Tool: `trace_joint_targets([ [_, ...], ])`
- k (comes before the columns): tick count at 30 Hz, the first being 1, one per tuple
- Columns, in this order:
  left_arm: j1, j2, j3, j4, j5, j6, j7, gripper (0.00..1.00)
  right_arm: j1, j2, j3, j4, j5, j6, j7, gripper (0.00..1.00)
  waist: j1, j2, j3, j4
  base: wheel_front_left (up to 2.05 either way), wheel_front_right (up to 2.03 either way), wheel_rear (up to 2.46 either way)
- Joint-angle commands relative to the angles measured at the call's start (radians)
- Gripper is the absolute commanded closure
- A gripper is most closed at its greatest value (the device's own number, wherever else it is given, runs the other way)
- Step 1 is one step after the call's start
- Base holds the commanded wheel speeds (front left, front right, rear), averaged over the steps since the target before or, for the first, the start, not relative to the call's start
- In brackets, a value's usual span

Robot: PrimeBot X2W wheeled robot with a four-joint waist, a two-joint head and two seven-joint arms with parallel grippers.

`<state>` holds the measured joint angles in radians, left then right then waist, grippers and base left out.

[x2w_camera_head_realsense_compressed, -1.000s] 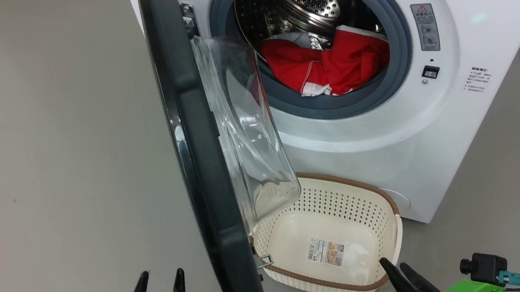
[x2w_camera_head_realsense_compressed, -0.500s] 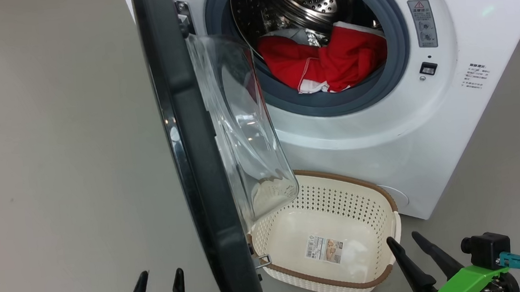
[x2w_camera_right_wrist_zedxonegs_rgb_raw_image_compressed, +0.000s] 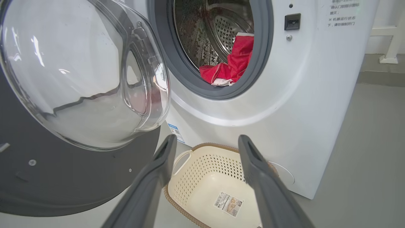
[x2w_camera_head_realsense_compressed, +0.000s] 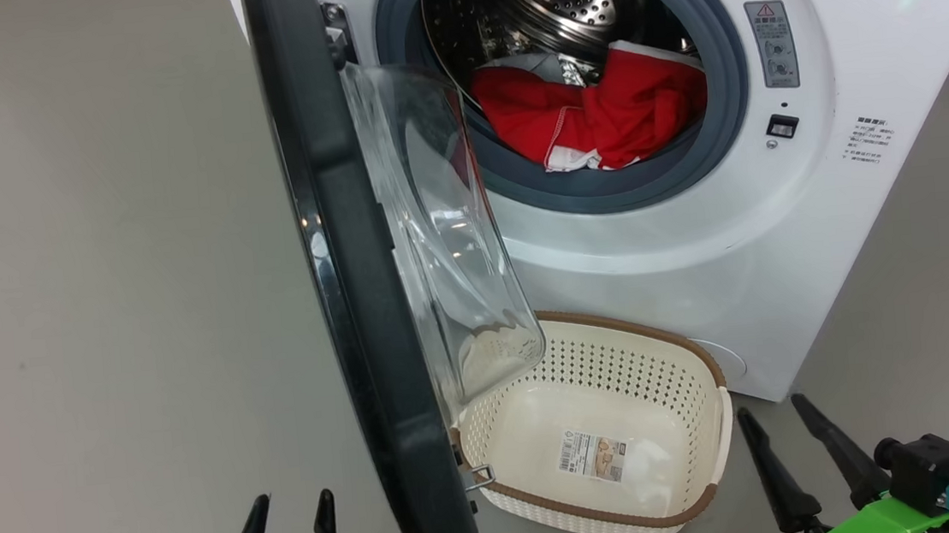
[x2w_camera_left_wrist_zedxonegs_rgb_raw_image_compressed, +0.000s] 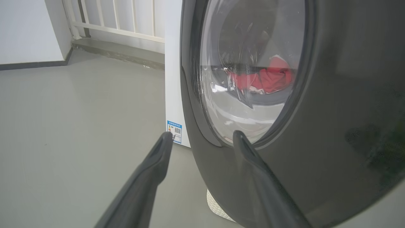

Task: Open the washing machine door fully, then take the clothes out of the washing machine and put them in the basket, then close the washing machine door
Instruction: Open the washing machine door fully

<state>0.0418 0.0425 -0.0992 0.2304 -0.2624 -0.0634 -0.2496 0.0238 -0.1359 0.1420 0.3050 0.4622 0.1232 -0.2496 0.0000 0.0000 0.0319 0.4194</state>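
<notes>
Currently, the washing machine door [x2w_camera_head_realsense_compressed: 358, 311] stands open, seen edge-on through the centre-left of the head view. Its clear bowl window faces the washing machine [x2w_camera_head_realsense_compressed: 678, 231] at upper right. The clothes [x2w_camera_head_realsense_compressed: 599, 118] lie inside the steel drum as a red heap with a white panel, resting against the lower part of the grey ring. The basket [x2w_camera_head_realsense_compressed: 612, 366] sits on the floor at lower centre, just beside the machine front and under the door's window; a paper label lies on its bottom.

Left gripper [x2w_camera_head_realsense_compressed: 295, 498], lower left: fingers parted, holding nothing, left of the door rim.

Right gripper [x2w_camera_head_realsense_compressed: 770, 408], lower right: fingers parted, holding nothing, just beside the basket's right end.
</notes>
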Motion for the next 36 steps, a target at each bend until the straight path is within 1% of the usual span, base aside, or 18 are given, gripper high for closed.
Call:
trace_joint_targets([
  [1, -0.027, 0.008, 0.033, -0.024, 0.007, -0.003, -0.012, 0.00, -0.002, -0.001, 0.004, -0.036, -0.021, 0.008, -0.012, 0.00, 0.0000, 0.0000, 0.000, 0.000, 0.00, 0.00, 0.00],
  [5, -0.031, 0.008, 0.031, -0.032, 0.007, -0.002, -0.012, 0.00, 0.024, 0.023, -0.035, -0.059, -0.056, 0.008, -0.012, 0.00, 0.0000, 0.0000, 0.001, 0.001, 0.00, 0.00, 0.00],
  [18, -0.027, 0.008, 0.037, -0.044, 0.011, 0.000, -0.012, 0.00, 0.040, 0.042, -0.047, -0.046, -0.073, 0.008, -0.012, 0.00, 0.0000, 0.0000, -0.002, -0.005, 0.00, 0.00, 0.00],
  [19, -0.029, 0.008, 0.041, -0.053, 0.005, 0.003, -0.012, 0.70, 0.039, 0.043, -0.048, -0.046, -0.074, 0.008, -0.012, 0.00, 0.0000, 0.0000, -0.002, -0.005, 0.00, 0.00, 0.00],
  [20, -0.031, 0.008, 0.047, -0.065, 0.001, 0.009, -0.012, 1.00, 0.038, 0.043, -0.048, -0.047, -0.075, 0.008, -0.012, 0.00, 0.0000, 0.0000, -0.002, -0.005, 0.00, 0.00, 0.00],
  [22, -0.038, 0.008, 0.061, -0.102, -0.003, 0.022, -0.012, 1.00, 0.036, 0.043, -0.048, -0.048, -0.077, 0.008, -0.012, 0.00, 0.0000, 0.0000, -0.001, -0.005, 0.00, 0.00, 0.00],
  [25, -0.054, 0.008, 0.087, -0.199, -0.030, 0.037, -0.012, 1.00, 0.035, 0.042, -0.049, -0.051, -0.079, 0.008, -0.012, 0.00, 0.0000, 0.0000, 0.000, -0.004, 0.00, 0.00, 0.00],
  [28, -0.079, 0.008, 0.104, -0.323, -0.068, 0.040, -0.012, 1.00, 0.035, 0.041, -0.051, -0.055, -0.079, 0.008, -0.012, 0.00, 0.0000, 0.0000, 0.002, -0.001, 0.00, 0.00, 0.00],
  [30, -0.098, 0.008, 0.100, -0.412, -0.073, 0.036, -0.012, 1.00, 0.035, 0.040, -0.050, -0.056, -0.079, 0.008, -0.012, 0.00, 0.0000, 0.0000, 0.003, 0.000, 0.00, 0.00, 0.00],
  [31, -0.098, 0.008, 0.100, -0.412, -0.073, 0.036, -0.012, 1.00, 0.035, 0.040, -0.050, -0.056, -0.079, 0.008, -0.012, 0.00, 0.0000, 0.0000, 0.003, 0.000, 0.00, 0.00, 0.00],
  [34, -0.115, 0.008, 0.052, -0.534, -0.058, 0.019, -0.012, 1.00, 0.034, 0.040, -0.047, -0.056, -0.079, 0.008, -0.012, 0.00, 0.0000, 0.0000, 0.004, -0.002, 0.00, 0.00, 0.00],
  [36, -0.108, 0.008, -0.016, -0.577, -0.041, 0.000, -0.012, 1.00, 0.033, 0.039, -0.044, -0.057, -0.079, 0.008, -0.012, 0.00, 0.0000, 0.0000, 0.005, -0.004, 0.00, 0.00, 0.00],
])
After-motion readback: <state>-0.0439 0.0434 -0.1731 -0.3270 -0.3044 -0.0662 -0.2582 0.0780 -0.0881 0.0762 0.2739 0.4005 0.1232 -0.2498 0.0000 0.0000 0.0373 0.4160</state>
